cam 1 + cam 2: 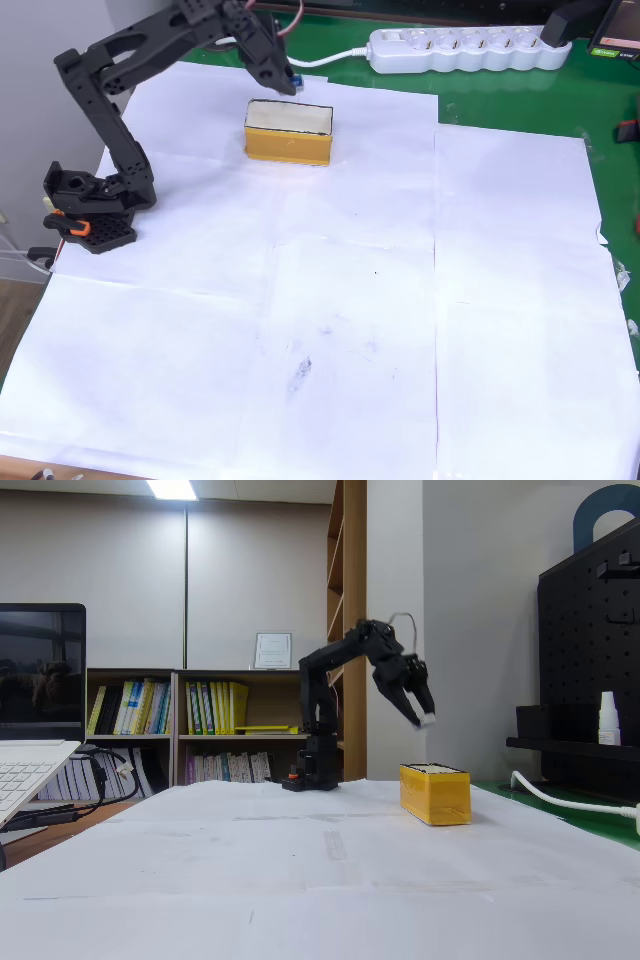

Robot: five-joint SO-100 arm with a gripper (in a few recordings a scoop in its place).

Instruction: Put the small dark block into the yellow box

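Observation:
The yellow box (pixel 289 134) stands on the white paper at the back left of the overhead view, its pale inside facing up. In the fixed view the yellow box (pixel 435 794) sits right of the arm's base. My black gripper (pixel 288 82) hangs in the air just behind the box's far rim, well above the box in the fixed view (pixel 425 718). It is shut on the small dark block (pixel 291 80), of which a blue speck shows between the fingertips. The small dark block (pixel 428 720) shows as a pale speck at the tips.
A long white power strip (pixel 470 48) lies on the green mat behind the paper, its cable (pixel 570 800) running along the right. The arm's base (pixel 90 205) stands at the left edge. A laptop (pixel 30 770) sits at the far left.

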